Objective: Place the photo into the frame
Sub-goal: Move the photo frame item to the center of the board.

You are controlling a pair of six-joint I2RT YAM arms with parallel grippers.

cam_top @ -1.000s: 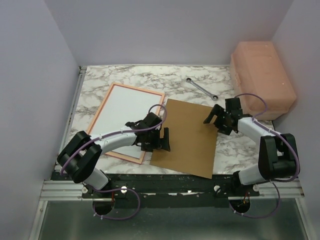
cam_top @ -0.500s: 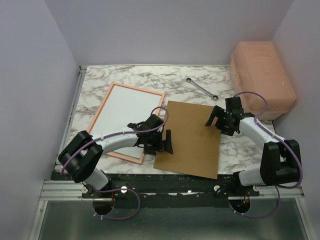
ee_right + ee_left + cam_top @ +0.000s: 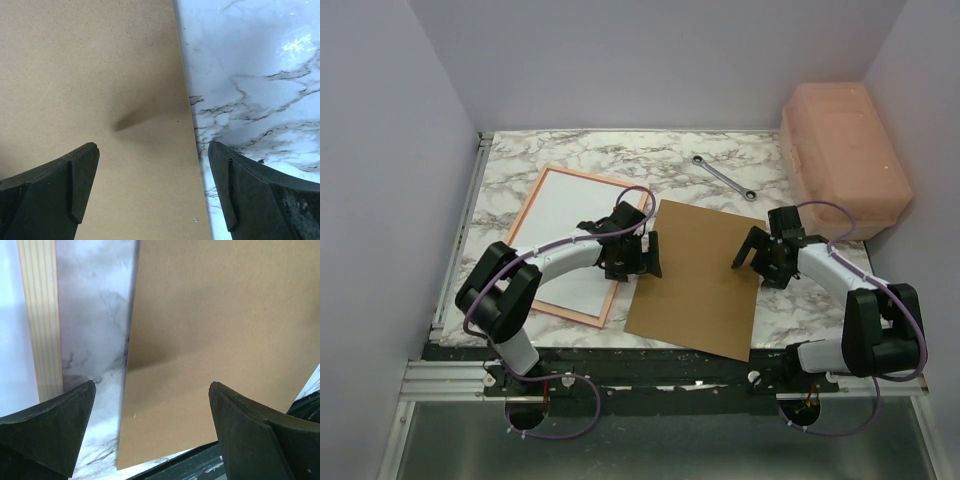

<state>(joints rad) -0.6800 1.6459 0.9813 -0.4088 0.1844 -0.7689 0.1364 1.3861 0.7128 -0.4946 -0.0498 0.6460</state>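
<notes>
On either side of the backing panel point(image 3: 695, 285), both grippers stand open and empty.
Just left of the panel, across a strip of marble table point(image 3: 570, 150), the frame point(image 3: 42, 315) lies pale wood side up, and the photo point(image 3: 570, 225) fills it with only its white reverse showing. The left gripper point(image 3: 638, 262) straddles the panel's left edge, jaws spread wide. One finger point(image 3: 47, 437) is on the frame side and the other is over the brown board. The right gripper point(image 3: 760, 260) straddles the panel's right edge, jaws equally wide, with one finger point(image 3: 47, 195) above the board and the other above marble. Whether any fingertip touches down cannot be told. Beyond the panel's far edge lies a wrench point(image 3: 723, 178), and a pink box point(image 3: 840, 150) stands to its far right.
</notes>
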